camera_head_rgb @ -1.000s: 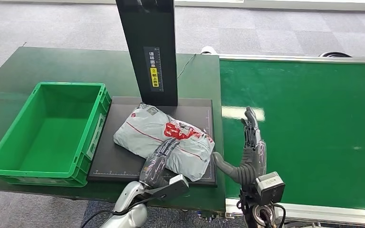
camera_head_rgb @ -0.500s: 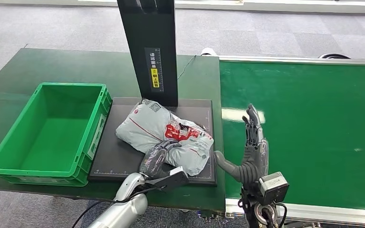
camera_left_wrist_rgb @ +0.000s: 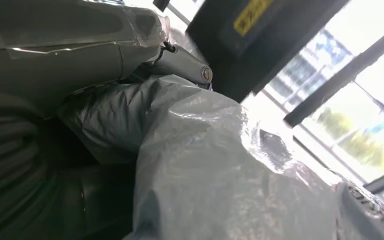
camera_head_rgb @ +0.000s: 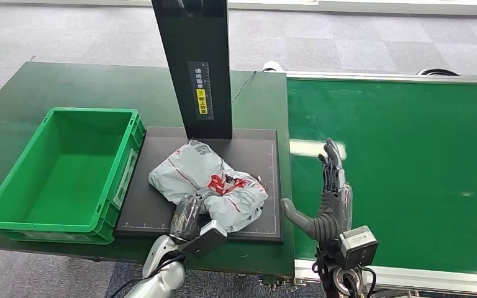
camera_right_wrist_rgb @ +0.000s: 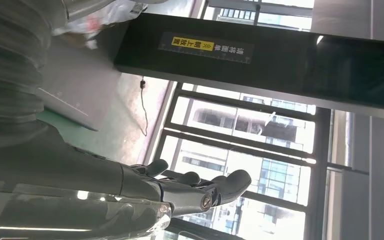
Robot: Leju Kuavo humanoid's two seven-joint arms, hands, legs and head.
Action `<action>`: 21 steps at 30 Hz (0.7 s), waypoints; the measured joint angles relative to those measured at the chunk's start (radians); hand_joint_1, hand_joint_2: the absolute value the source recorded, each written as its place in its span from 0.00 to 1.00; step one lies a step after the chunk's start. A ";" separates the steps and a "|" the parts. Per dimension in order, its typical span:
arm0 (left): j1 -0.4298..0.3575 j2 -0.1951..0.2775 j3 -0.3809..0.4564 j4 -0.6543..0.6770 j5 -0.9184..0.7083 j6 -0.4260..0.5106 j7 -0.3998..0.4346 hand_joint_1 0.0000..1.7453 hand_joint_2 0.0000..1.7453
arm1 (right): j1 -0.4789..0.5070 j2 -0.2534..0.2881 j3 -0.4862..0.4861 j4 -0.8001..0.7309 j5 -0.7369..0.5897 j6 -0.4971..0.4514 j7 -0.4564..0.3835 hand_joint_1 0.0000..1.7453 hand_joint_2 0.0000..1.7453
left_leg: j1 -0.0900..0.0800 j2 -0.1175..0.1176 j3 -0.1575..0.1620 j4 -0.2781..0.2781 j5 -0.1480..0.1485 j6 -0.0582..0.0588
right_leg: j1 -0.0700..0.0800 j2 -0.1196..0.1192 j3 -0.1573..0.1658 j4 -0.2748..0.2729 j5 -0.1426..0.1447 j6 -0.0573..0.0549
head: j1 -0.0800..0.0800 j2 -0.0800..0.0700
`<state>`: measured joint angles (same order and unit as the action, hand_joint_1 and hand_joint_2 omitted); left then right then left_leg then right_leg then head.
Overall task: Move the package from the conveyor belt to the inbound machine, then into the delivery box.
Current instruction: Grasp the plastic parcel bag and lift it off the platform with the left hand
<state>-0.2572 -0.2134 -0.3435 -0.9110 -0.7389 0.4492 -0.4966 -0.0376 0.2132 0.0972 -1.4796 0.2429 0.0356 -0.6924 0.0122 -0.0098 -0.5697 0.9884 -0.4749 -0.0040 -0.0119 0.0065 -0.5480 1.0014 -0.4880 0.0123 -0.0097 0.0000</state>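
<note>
Since a second ago, left hand (camera_head_rgb: pixel 187 216) has bunched the grey package (camera_head_rgb: pixel 208 186) at frame centre, gripping it; right hand (camera_head_rgb: pixel 328 202) stays spread, holding nothing.

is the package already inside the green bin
No, the package lies on the black scanner platform beside the green bin, with the left hand gripping its near edge.

package (camera_head_rgb: pixel 208 185) grey with red print | box (camera_head_rgb: pixel 65 174) bright green | belt (camera_head_rgb: pixel 404 167) green | machine (camera_head_rgb: pixel 192 68) black post, yellow label | hands (camera_head_rgb: pixel 329 198) dark grey
</note>
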 joint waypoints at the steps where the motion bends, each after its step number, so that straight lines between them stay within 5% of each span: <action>1: 0.026 0.003 0.007 -0.057 0.051 0.007 -0.029 1.00 1.00 | 0.005 0.000 -0.001 -0.001 0.001 -0.003 0.000 0.00 1.00 | 0.000 0.000 -0.001 0.000 0.000 0.000 | 0.000 0.000 -0.001 0.000 0.000 0.000 | 0.000 0.000; 6: 0.152 0.027 0.047 -0.368 0.379 -0.050 -0.161 1.00 1.00 | 0.021 0.000 -0.009 -0.002 0.002 -0.023 0.001 0.00 1.00 | 0.000 0.001 -0.002 0.000 0.000 0.000 | 0.000 0.000 -0.003 0.000 0.000 0.000 | 0.000 0.000; 12: 0.225 0.058 0.132 -0.669 0.680 -0.170 -0.205 1.00 1.00 | 0.034 0.001 -0.032 -0.002 0.002 -0.029 0.001 0.00 1.00 | 0.000 0.000 -0.003 0.000 0.000 0.000 | 0.000 0.000 -0.003 0.000 0.000 0.000 | 0.000 0.000; 17: 0.232 0.054 0.280 -0.836 0.862 -0.316 -0.207 1.00 1.00 | 0.036 0.003 -0.052 -0.002 0.004 -0.023 0.003 0.00 1.00 | 0.000 0.000 -0.003 0.000 0.000 0.000 | 0.000 0.000 -0.003 0.000 0.000 0.000 | 0.000 0.000; 21: 0.213 0.043 0.440 -0.875 0.891 -0.344 -0.200 1.00 1.00 | 0.029 0.009 -0.062 -0.001 0.008 -0.009 0.007 0.00 1.00 | 0.000 0.000 -0.003 0.000 0.000 0.000 | 0.000 0.000 -0.003 0.000 0.000 0.000 | 0.000 0.000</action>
<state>-0.0446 -0.1702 0.0960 -1.7862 0.1526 0.1049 -0.6966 -0.0085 0.2218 0.0348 -1.4806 0.2504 0.0264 -0.6852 0.0124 -0.0093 -0.5724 0.9882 -0.4747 -0.0042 -0.0116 0.0069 -0.5512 1.0016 -0.4882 0.0121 -0.0098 0.0001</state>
